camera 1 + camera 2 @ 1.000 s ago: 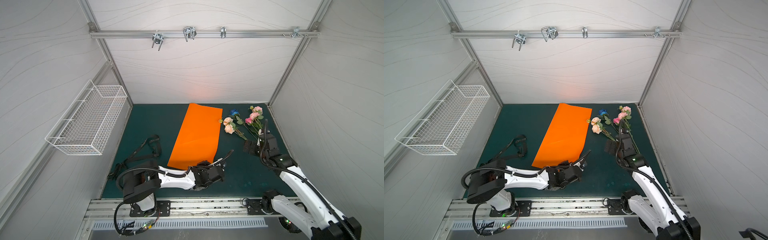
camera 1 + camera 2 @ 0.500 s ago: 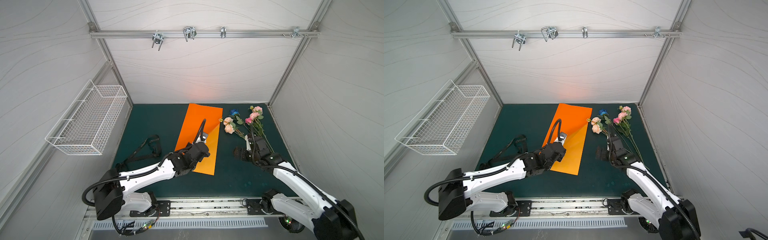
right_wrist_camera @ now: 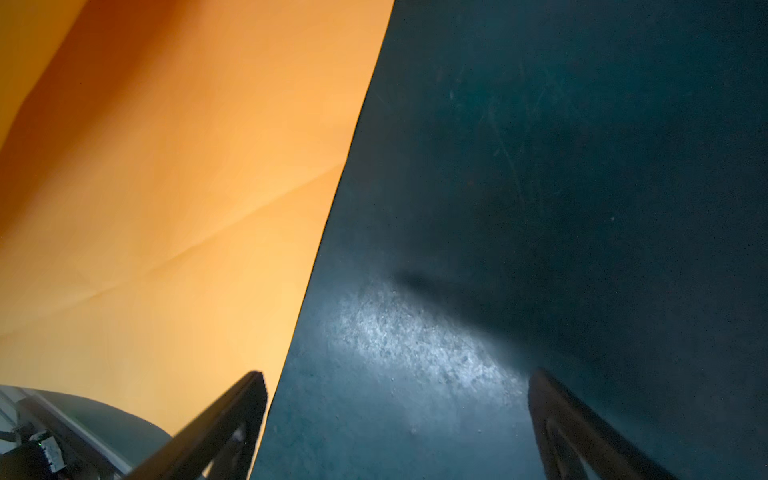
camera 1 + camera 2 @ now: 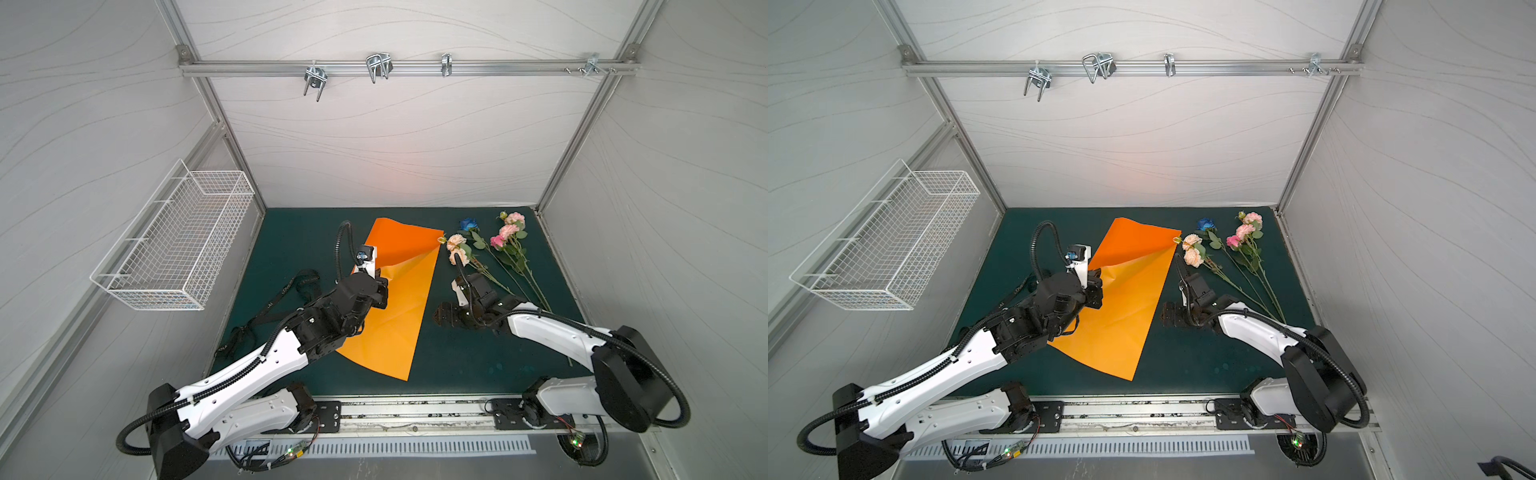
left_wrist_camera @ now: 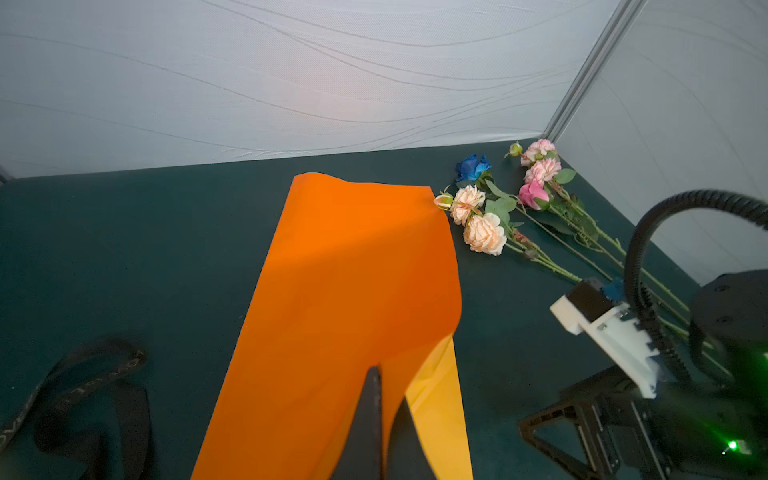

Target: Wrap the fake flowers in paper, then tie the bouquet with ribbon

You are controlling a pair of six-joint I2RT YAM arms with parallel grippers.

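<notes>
Probably light and floppy, the flowers (image 4: 496, 241) want lifting by their stems (image 5: 550, 266); left pincer (image 5: 376, 382) pinches the paper (image 4: 399, 316), right pincer (image 3: 397, 376) gapes empty.

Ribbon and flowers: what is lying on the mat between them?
The orange paper lies between the ribbon and the flowers, one side folded up in the shut left end effector. Both top views show it.
</notes>
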